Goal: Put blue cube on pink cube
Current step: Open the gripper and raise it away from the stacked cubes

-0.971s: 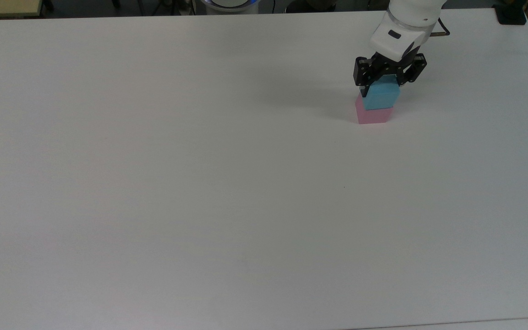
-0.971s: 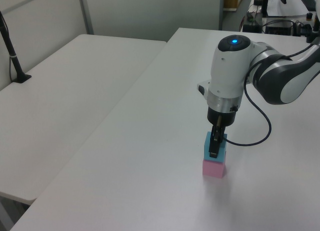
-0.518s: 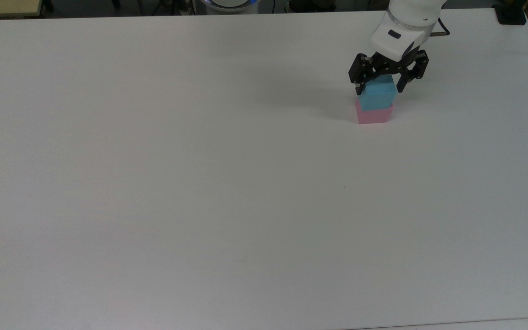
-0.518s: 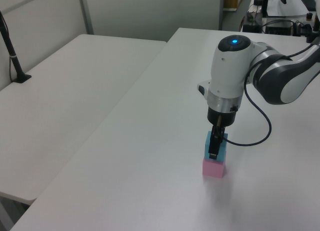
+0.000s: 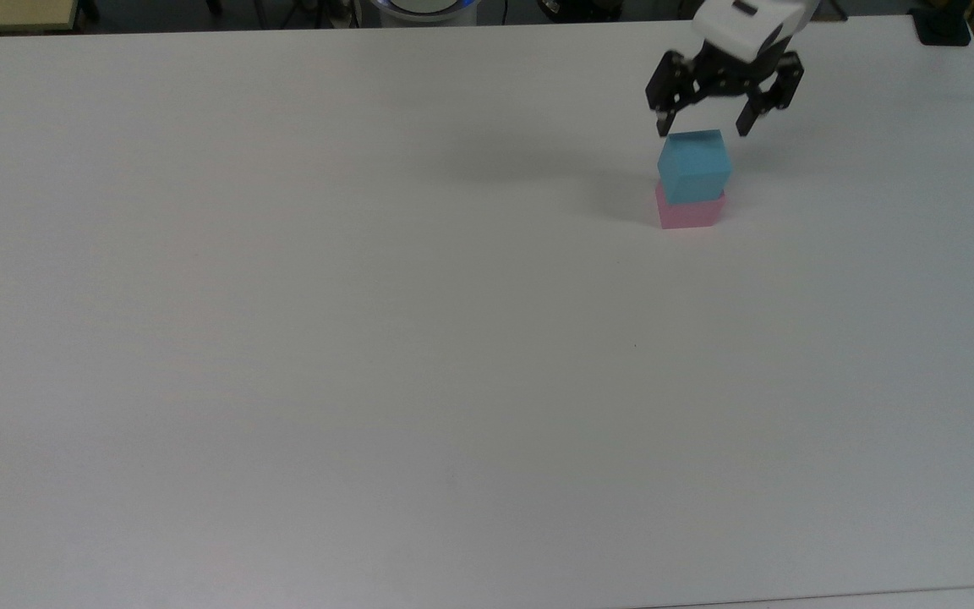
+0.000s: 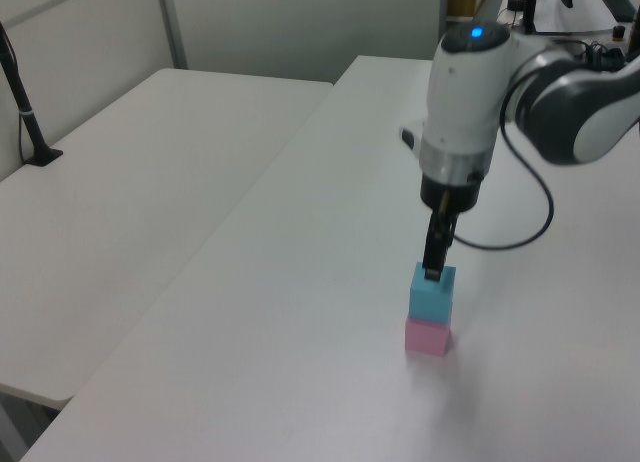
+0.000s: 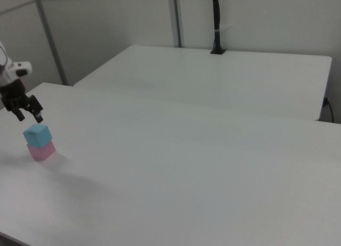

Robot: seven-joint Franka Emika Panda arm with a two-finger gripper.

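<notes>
1. Table (image 5: 369, 338) — a broad white top that carries the stack; in the left view a second white table (image 6: 120, 182) runs alongside it, and in the right view that one lies behind.
2. Arm (image 6: 470, 102), white with a blue light on top, reaches down over the stack in the left view; a black cable (image 6: 530, 212) loops off its side.
3. Gripper (image 5: 703, 131) hangs just above the stack with its two black fingers (image 5: 663, 127) spread apart, wider than a cube, and nothing between them. In the right view the gripper (image 7: 30, 118) sits above the cubes at the right view's left edge, clear of them.
4. Blue cube (image 5: 693, 165) rests on top of the pink one, near the far right corner of the table in the top view. It is turned a little, so its edges do not line up with those below. In the left view the fingertips hang at the blue cube's (image 6: 432, 290) top edge — whether they touch it I cannot tell.
5. Pink cube (image 5: 688, 214) stands flat on the table under the blue one; in the left view the pink cube (image 6: 428, 336) shows its front face below the blue.
</notes>
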